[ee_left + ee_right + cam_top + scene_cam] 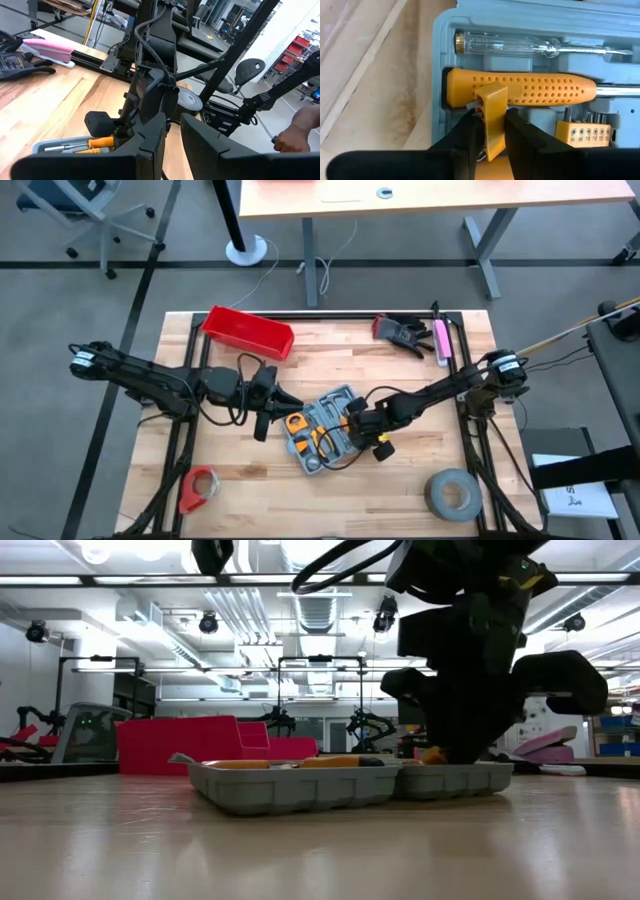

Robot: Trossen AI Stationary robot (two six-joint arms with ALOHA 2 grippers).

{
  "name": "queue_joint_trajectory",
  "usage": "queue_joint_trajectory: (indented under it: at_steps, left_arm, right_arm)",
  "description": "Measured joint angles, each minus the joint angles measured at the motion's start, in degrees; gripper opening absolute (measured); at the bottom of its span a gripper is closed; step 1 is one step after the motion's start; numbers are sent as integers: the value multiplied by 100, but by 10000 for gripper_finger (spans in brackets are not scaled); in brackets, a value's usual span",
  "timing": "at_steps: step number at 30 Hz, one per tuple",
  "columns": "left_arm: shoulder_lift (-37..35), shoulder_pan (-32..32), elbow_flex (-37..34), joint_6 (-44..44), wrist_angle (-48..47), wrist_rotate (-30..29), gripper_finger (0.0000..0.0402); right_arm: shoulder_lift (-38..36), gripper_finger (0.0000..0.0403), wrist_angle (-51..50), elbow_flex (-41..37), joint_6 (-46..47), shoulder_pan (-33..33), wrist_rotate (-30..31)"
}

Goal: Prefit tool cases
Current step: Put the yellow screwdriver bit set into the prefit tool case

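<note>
The tool case (322, 430) lies open mid-surface so the right gripper (492, 131), at its three o'clock, can clench fingers on a yellow part (491, 117) beside the yellow-handled screwdriver (520, 90), while the left gripper (262, 402), fingers nearly closed on nothing, waits at nine o'clock.

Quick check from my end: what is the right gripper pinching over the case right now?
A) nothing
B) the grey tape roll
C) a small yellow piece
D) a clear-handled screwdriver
C: in the right wrist view the right gripper is shut on a small yellow piece above the open case.
</note>
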Motion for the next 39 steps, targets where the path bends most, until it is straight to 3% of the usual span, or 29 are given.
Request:
queue_joint_trajectory:
  at_steps: [15, 39]
  left_arm:
    - [0, -7, 0, -49, -22, 13, 66]
    - [0, -8, 0, -47, -30, 20, 66]
  right_arm:
    - [-97, 8, -457, 424, 485, -227, -44]
    - [-80, 9, -251, 422, 674, -299, -341]
